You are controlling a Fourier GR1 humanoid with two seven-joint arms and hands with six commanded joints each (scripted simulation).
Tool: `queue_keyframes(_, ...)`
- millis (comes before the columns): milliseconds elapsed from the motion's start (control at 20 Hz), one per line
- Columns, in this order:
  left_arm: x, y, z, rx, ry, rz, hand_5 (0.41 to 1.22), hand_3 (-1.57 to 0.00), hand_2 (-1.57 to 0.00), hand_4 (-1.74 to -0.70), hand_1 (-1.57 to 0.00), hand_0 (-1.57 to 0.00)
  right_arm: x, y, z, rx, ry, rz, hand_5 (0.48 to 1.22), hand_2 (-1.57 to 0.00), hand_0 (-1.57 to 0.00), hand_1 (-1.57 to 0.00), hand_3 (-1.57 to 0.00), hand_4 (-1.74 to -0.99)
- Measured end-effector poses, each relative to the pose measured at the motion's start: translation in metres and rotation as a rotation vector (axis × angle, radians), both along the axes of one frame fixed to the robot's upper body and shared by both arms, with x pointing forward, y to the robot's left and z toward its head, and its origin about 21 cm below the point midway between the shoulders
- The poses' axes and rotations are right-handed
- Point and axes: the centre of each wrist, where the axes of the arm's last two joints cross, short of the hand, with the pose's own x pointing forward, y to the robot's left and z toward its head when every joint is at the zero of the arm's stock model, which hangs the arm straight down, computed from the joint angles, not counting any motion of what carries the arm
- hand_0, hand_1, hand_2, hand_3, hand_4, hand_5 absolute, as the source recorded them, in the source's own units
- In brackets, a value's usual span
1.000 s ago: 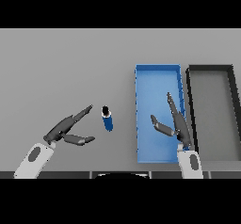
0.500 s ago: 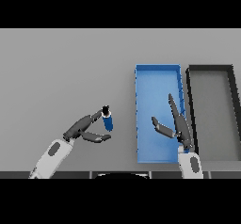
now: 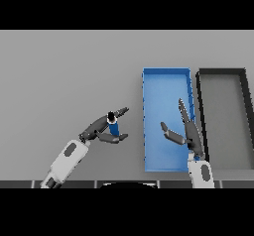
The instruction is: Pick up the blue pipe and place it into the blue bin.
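left fingers (image 3: 117,113): thumb and fingers closing round the pipe (image 3: 113,127), grip looks partial
pipe: on table, left of blue bin (image 3: 165,79)
right hand (image 3: 187,133): fingers straight, apart, idle over bin's right side
tip: seat the grip fully before lifting, then carry right into bin
black bin (image 3: 221,73): far right

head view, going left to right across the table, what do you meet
left hand with its fingers around the blue pipe → blue bin → right hand above the bin's right wall → black bin
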Motion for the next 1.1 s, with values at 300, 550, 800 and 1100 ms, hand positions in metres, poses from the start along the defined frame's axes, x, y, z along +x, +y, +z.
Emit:
queue_keyframes(300,-0.007,-0.016,-0.006,-0.035,0.027,0.004,1.034,-1.10,-1.14,-1.57,-1.11,-1.02,-0.001,-0.001,0.001,0.012,0.008,0.004,0.604,0.00,0.00,0.00,0.00,-1.196)
queue_keyframes(550,-0.016,-0.023,-0.009,-0.061,-0.031,-0.012,1.160,-1.35,-1.43,-1.68,-1.42,-1.39,-0.001,-0.005,0.002,0.016,0.006,0.004,0.602,0.00,0.00,0.00,0.00,-1.192)
queue_keyframes(800,-0.013,-0.033,0.018,-0.162,-0.117,-0.002,1.201,-1.45,-1.52,-1.72,-1.52,-1.51,0.002,-0.003,0.002,-0.002,0.000,-0.002,0.606,0.00,0.00,0.00,0.00,-1.183)
queue_keyframes(1100,-0.014,-0.051,0.055,-0.199,-0.162,-0.063,1.216,-1.49,-1.56,-1.74,-1.56,-1.56,-0.002,-0.007,-0.002,-0.007,-0.010,0.002,0.601,0.00,0.00,0.00,0.00,-1.144)
